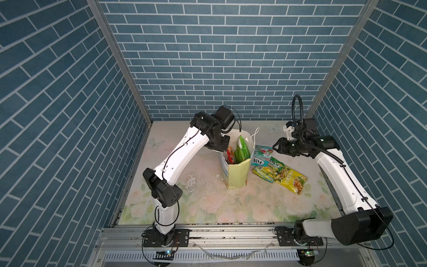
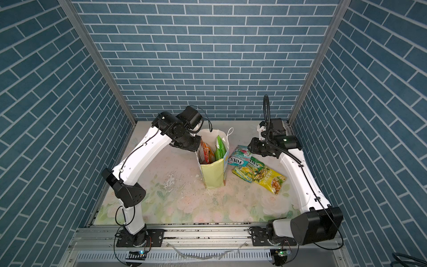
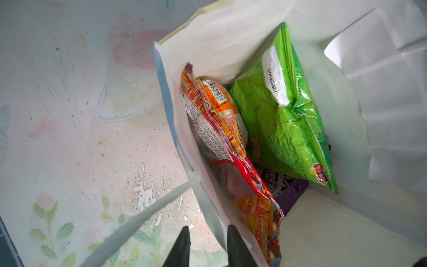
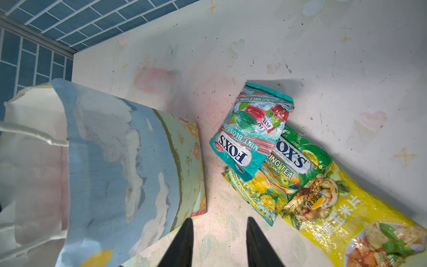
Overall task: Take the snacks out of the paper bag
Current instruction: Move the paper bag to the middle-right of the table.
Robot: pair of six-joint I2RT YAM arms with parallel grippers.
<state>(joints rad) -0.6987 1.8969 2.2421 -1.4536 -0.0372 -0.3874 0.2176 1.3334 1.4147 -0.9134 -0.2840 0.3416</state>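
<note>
The paper bag (image 1: 238, 173) (image 2: 212, 173) stands upright mid-table, mouth open. Inside it, in the left wrist view, I see a green Lay's packet (image 3: 284, 127), a red-orange packet (image 3: 254, 203), a small orange packet (image 3: 221, 101) and a purple one (image 3: 295, 194) at the bottom. My left gripper (image 3: 208, 231) is at the bag's left rim, jaws slightly apart, with the white wall (image 3: 219, 46) running between them. Right of the bag lie a teal FOX'S packet (image 4: 251, 131), a green-yellow FOX'S packet (image 4: 277, 180) and a yellow packet (image 4: 346, 215). My right gripper (image 4: 219, 222) hangs open to the right of the teal packet.
A white cord handle (image 3: 138, 215) hangs outside the bag beside the left fingers; another handle (image 1: 255, 136) stands up at the bag's far rim. Blue brick walls close in the floral table (image 1: 208, 203) on three sides. A metal rail (image 1: 219, 233) runs along the front.
</note>
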